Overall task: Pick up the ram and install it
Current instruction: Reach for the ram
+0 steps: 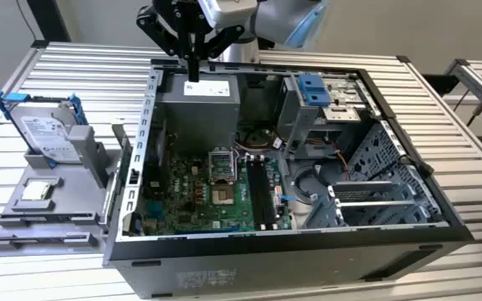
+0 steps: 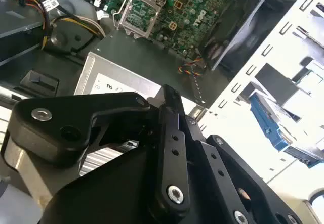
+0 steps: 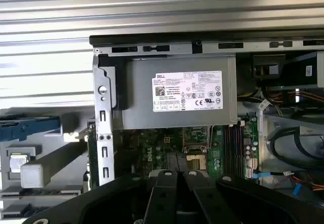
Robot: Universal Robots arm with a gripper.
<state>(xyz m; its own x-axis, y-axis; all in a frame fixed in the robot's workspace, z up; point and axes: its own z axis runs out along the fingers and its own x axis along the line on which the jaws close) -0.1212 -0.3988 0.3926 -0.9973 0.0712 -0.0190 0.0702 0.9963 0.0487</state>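
1. Two gripper fingers are pressed flat together, above the grey power box in the open computer case.
2. Where the ram lies, which way it points and how it looks, I cannot tell.

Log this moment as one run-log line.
gripper: shut | position: over power supply in open computer case | memory slots: gripper well apart from them

Arm cut off at exterior view's edge, hard drive clipped in first wrist view, motherboard partly behind hand
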